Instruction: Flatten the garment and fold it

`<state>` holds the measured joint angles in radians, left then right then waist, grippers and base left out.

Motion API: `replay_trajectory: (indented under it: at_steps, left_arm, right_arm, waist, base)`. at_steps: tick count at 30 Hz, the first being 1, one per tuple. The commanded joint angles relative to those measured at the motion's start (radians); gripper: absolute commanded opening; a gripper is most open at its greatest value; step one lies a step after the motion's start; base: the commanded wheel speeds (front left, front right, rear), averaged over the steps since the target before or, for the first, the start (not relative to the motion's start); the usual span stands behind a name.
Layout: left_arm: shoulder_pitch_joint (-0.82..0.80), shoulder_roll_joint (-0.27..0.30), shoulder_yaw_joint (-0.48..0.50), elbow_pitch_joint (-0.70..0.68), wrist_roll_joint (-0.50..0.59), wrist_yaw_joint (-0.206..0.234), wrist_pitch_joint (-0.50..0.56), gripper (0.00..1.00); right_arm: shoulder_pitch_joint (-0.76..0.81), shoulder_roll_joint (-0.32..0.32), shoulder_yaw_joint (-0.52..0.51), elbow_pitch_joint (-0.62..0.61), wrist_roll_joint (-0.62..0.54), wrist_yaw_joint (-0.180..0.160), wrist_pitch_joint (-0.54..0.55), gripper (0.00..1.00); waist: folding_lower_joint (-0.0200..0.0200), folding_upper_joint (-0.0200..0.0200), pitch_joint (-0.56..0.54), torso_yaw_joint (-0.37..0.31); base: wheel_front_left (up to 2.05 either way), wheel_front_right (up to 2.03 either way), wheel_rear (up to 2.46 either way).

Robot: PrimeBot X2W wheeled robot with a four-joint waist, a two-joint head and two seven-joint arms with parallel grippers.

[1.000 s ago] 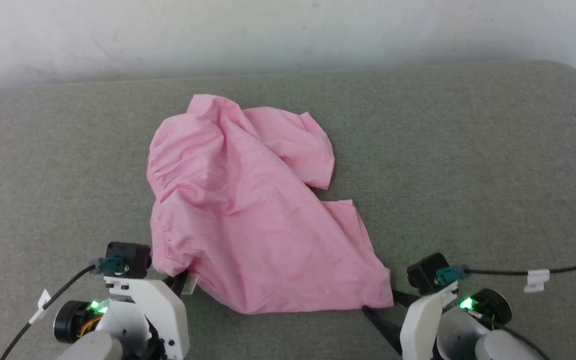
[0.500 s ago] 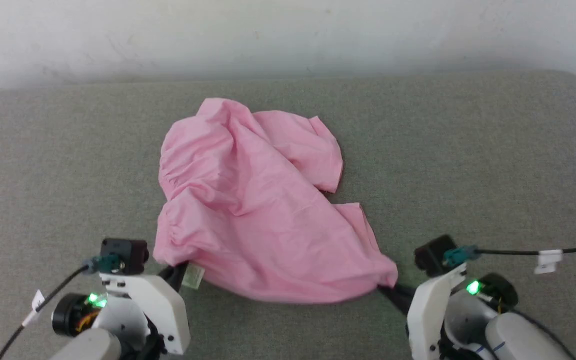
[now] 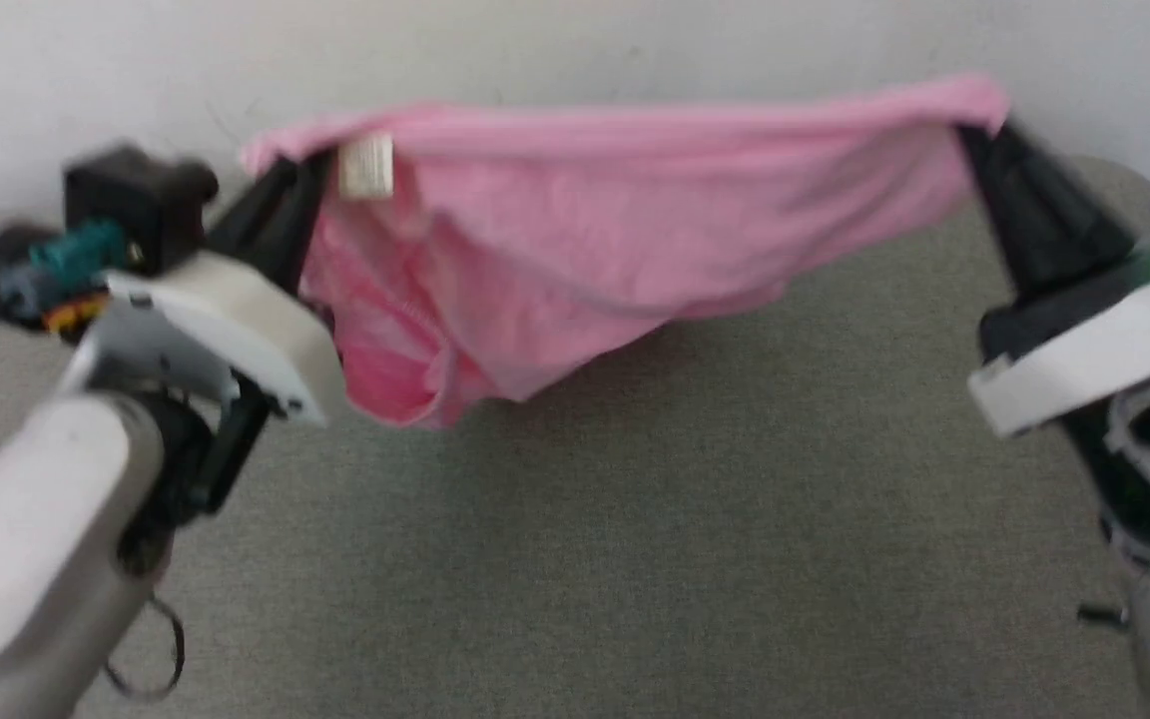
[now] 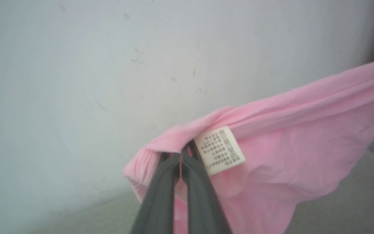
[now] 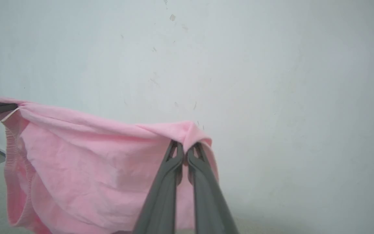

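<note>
The light-pink thin cotton shorts [image 3: 575, 230] hang stretched above the grey fabric surface [image 3: 635, 519]. The left gripper [image 3: 307, 170] clamps the corner beside the white label [image 3: 365, 165]; the right gripper [image 3: 972, 132] clamps the opposite corner. Hold the top edge taut and lower both ends evenly so the cloth lands flat.

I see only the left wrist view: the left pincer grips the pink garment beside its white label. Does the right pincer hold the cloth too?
Observer: Yes. In its own wrist view the right pincer is shut on a far corner of the garment.
Operator: Is the top edge tight?
Observer: In the head view it runs nearly straight from the left pincer to the right one.
Operator: Where does it sag most?
Observer: Near the left end; a bunch of cloth hangs lowest there, over the grey surface.
</note>
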<state>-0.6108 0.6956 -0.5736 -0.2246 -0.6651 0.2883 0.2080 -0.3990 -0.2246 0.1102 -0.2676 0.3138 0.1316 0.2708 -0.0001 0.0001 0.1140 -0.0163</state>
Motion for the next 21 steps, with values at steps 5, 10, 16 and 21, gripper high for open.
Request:
replay_trajectory:
  at_steps: [5,10,16,21]
  left_arm:
    - [-0.194,-0.063,0.018,0.097,0.021,-0.035,0.004,0.0]
    - [-0.374,-0.144,0.022,0.305,0.036,-0.08,-0.037,0.0]
    - [-0.549,-0.227,0.024,0.577,0.073,-0.114,-0.144,0.0]
    - [-0.633,-0.286,0.022,0.786,0.095,-0.141,-0.266,0.0]
  right_arm:
    - [-0.214,0.015,-0.05,0.056,0.005,-0.001,-0.017,0.0]
    - [-0.436,-0.004,-0.035,0.226,0.029,-0.001,-0.057,0.0]
    - [-0.655,-0.011,0.018,0.454,0.044,-0.001,-0.163,0.0]
    - [-0.762,0.003,0.074,0.627,0.065,-0.001,-0.275,0.0]
  waist:
    - [0.0001,-0.0001,0.064,-0.028]
    - [0.0001,-0.0001,0.145,-0.05]
    - [0.0001,-0.0001,0.23,-0.069]
    - [0.0001,-0.0001,0.26,-0.077]
  base:
    - [0.0,0.0,0.0]
    - [0.0,0.0,0.0]
    - [0.0,0.0,0.0]
    - [0.0,0.0,0.0]
